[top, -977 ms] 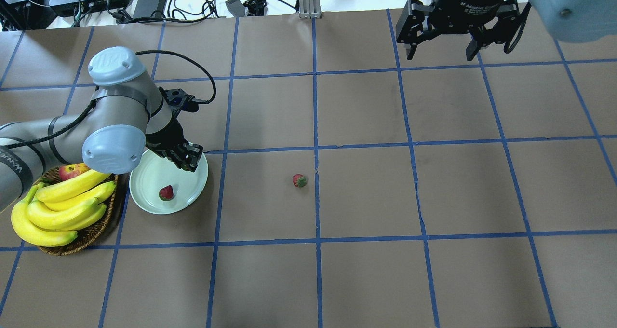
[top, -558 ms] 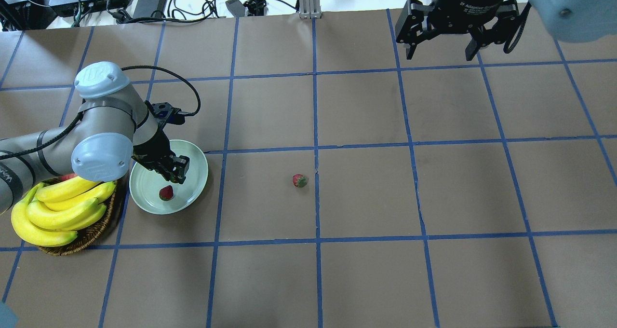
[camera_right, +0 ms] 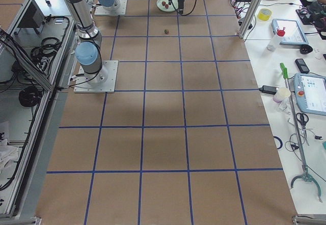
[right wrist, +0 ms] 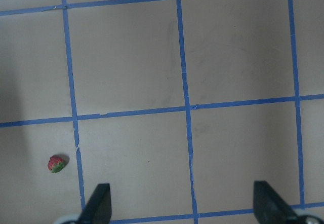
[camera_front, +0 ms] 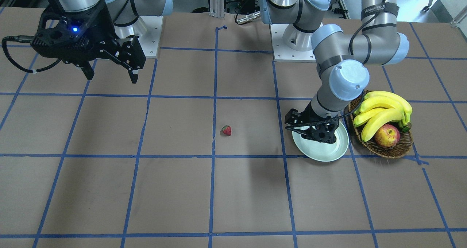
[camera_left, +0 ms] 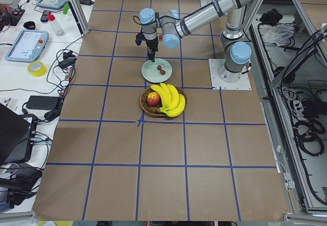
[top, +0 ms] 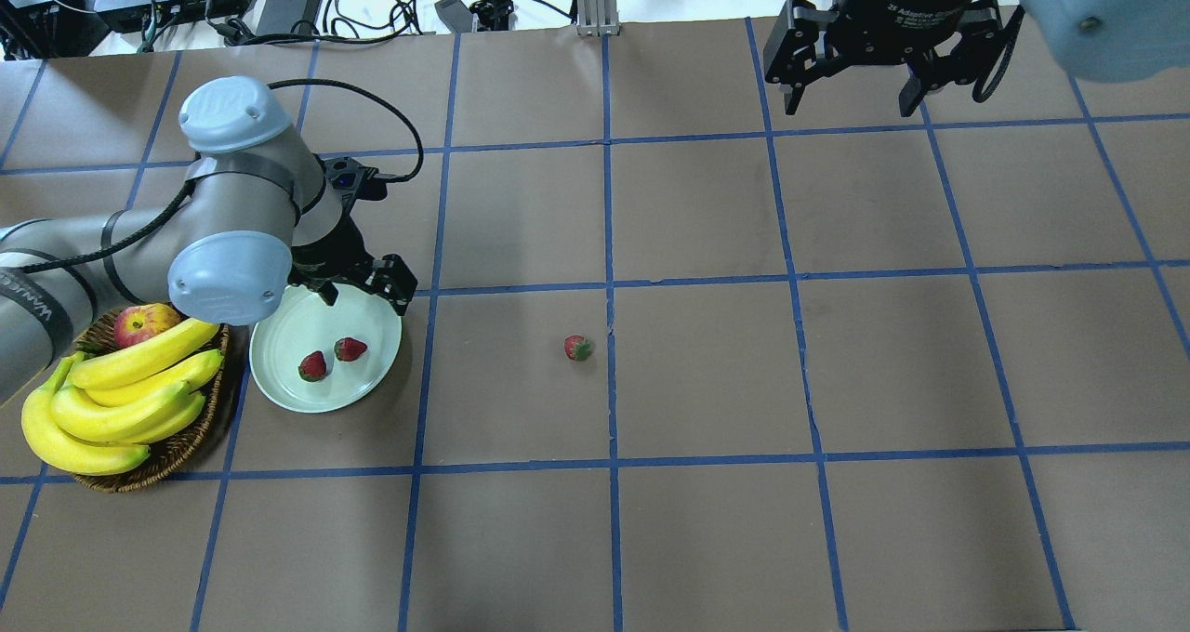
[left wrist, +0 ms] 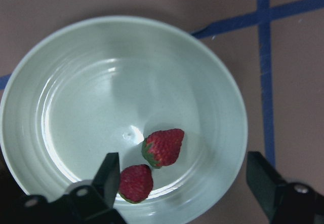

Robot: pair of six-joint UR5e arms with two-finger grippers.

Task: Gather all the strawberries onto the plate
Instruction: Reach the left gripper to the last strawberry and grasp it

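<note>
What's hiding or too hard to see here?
Front-facing view: the left gripper hides both small red strawberries on the round pale mint plate.
Right side view: the loose red strawberry is a tiny speck.
Overhead view: yellow bananas cover part of the red-yellow apple.

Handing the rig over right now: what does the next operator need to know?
Grippers: the left gripper is open and empty over the plate. The right gripper is open and empty, raised at the far right.
Done: two strawberries lie in the plate.
Left: the third strawberry sits on the table near its centre and needs to go into the plate.
</note>
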